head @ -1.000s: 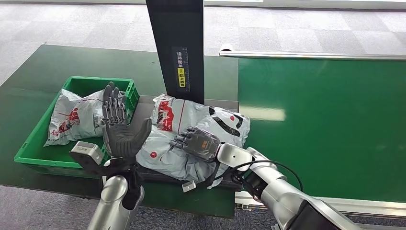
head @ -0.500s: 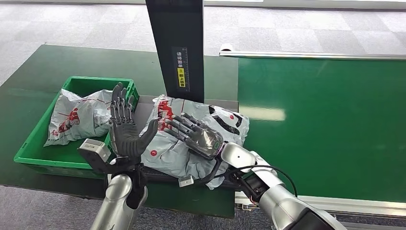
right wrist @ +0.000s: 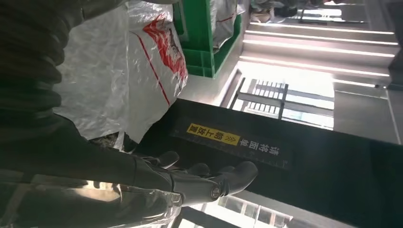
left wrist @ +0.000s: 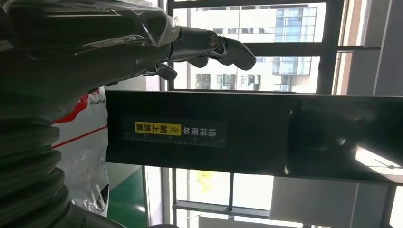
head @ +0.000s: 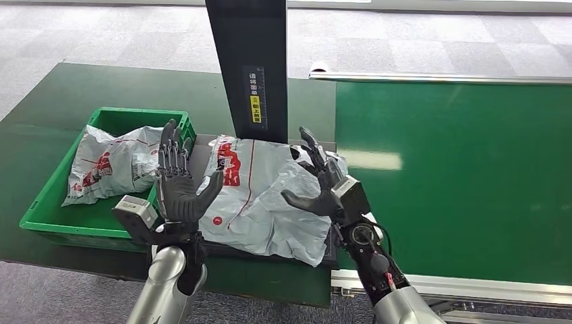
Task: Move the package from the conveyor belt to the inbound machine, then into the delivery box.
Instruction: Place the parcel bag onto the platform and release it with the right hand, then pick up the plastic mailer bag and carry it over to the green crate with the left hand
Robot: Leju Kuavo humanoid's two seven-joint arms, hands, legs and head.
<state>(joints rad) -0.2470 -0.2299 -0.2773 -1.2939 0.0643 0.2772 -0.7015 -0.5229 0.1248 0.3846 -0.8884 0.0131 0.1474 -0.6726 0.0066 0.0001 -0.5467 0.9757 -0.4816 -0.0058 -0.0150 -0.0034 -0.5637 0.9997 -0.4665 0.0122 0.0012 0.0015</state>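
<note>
So the first leg looks done: the package [head: 260, 202] is off the conveyor belt [head: 465, 175] and lying flat on the inbound machine [head: 248, 61], right at the foot of its black post with the yellow label. What's left, I'd say, is the last hop into the green delivery box [head: 50, 206] just beside it. Neither hand has hold of anything right now. The left hand [head: 177, 183] is up with fingers spread on the box side of the package, the right hand [head: 322, 185] is up and spread on the belt side, both empty with the bag between them. Count-wise: two packages total, the one on the machine and another package [head: 111, 165] already sitting in the box, one box, one machine, one belt, two hands
</note>
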